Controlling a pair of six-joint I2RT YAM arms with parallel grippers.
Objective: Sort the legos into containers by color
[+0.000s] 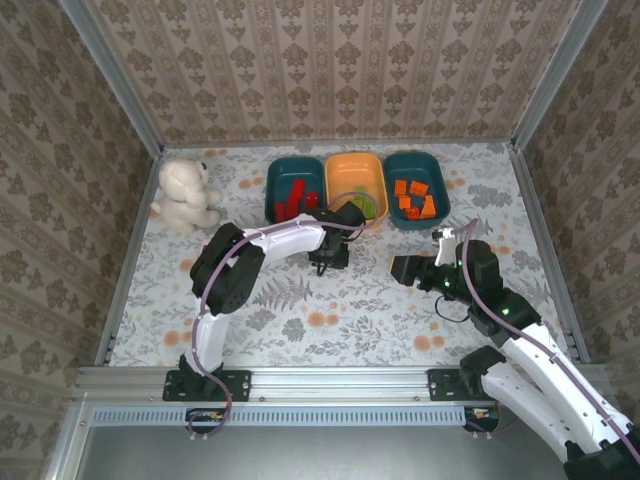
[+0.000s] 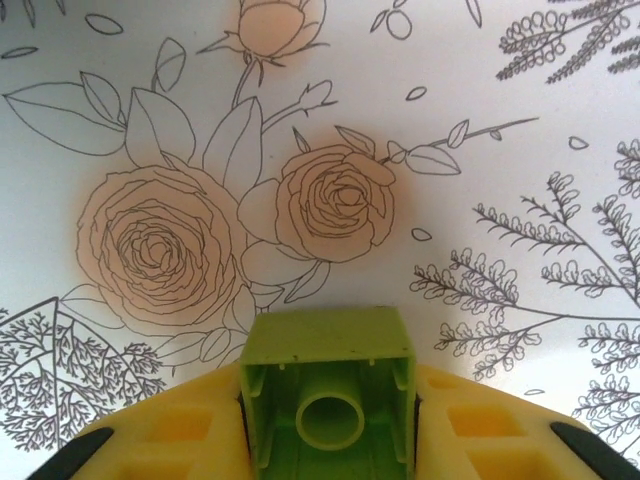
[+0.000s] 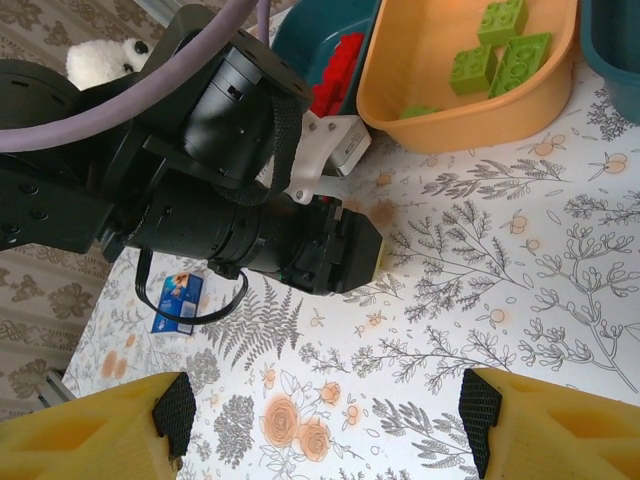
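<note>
Legos fill three shallow oval plastic tubs in a row at the upper middle of the top view. Red plastic bricks [image 1: 295,200] lie in the left dark teal tub [image 1: 272,178], light green plastic bricks [image 1: 368,206] in the middle orange tub [image 1: 348,172], and orange plastic bricks [image 1: 415,197] in the right dark teal tub [image 1: 440,165].

One single light green brick [image 2: 328,400] sits at the bottom centre of the left wrist view. It is clamped between the yellow fingers [image 2: 170,440] of the left gripper [image 1: 328,258], with its hollow underside and round tube facing the camera. Behind it is the flower-printed white tabletop [image 2: 500,100]. In the top view this gripper points down just below the orange tub.

The right gripper [image 3: 325,410] is at the lower edge of the right wrist view, its two yellow fingers wide apart with nothing between them. It faces the left arm's black wrist [image 3: 250,200].

A white plush teddy bear [image 1: 187,195] sits at the upper left of the table. A small blue-and-white carton [image 3: 180,303] lies at the left of the right wrist view.
</note>
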